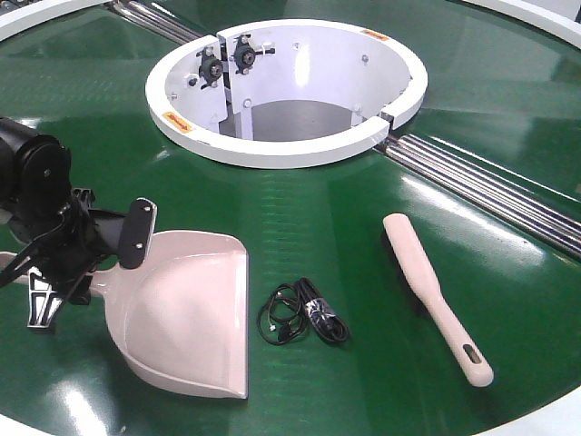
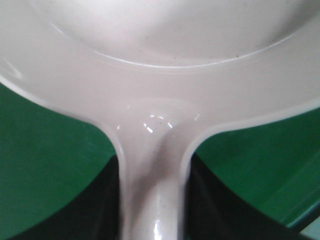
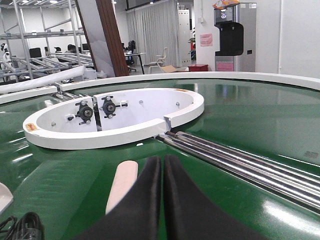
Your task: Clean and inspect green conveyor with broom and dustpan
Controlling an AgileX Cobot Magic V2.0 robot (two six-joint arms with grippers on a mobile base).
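The green conveyor [image 1: 300,209] fills the front view, with its white ring opening [image 1: 286,86] and silver rails [image 1: 490,186]. The pale pink dustpan [image 1: 191,318] lies at the left, mouth toward the right. My left gripper [image 1: 91,270] is shut on its handle; in the left wrist view the dark fingers [image 2: 102,205] press both sides of the handle [image 2: 152,200]. The slim broom [image 1: 431,291] lies loose at the right. My right gripper [image 3: 162,161] is shut and empty, well above the belt, just right of the broom's tip [image 3: 122,182]. It is out of the front view.
A coiled black cable [image 1: 304,313] lies on the belt between dustpan and broom; it also shows at the lower left of the right wrist view [image 3: 22,225]. The conveyor's white outer edge [image 1: 545,420] runs along the near right.
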